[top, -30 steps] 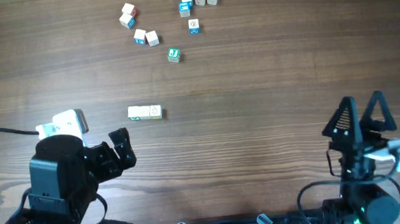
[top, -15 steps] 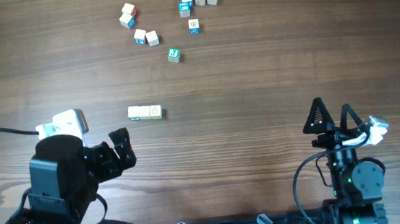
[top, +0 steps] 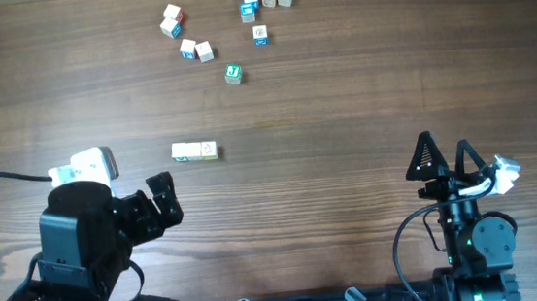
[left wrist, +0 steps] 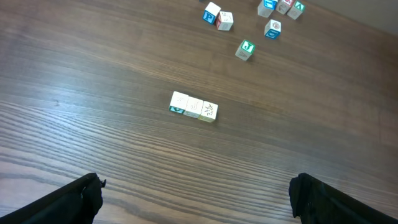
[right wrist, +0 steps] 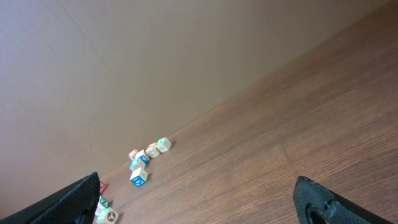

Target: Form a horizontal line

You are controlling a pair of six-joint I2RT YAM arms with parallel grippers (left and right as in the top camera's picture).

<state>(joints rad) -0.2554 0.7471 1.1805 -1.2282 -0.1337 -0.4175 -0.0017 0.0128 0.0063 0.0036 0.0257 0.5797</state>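
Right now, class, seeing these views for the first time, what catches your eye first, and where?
The horizontal line stands out: three pale cubes touching edge to edge, alone, left of centre in the overhead view. Near the top of that view, single letter cubes lie scattered with blue, red and green faces. The left gripper and right gripper hang open at the bottom, holding nothing.

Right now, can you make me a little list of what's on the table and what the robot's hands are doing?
line: row of three pale cubes, touching edge to edge, straight
loose cubes: scattered at the far side, apart from the row
nearest loose one: green-faced cube
left gripper: open, holding nothing, pulled back from the row
right gripper: open, holding nothing, far off to the right
table: brown wood
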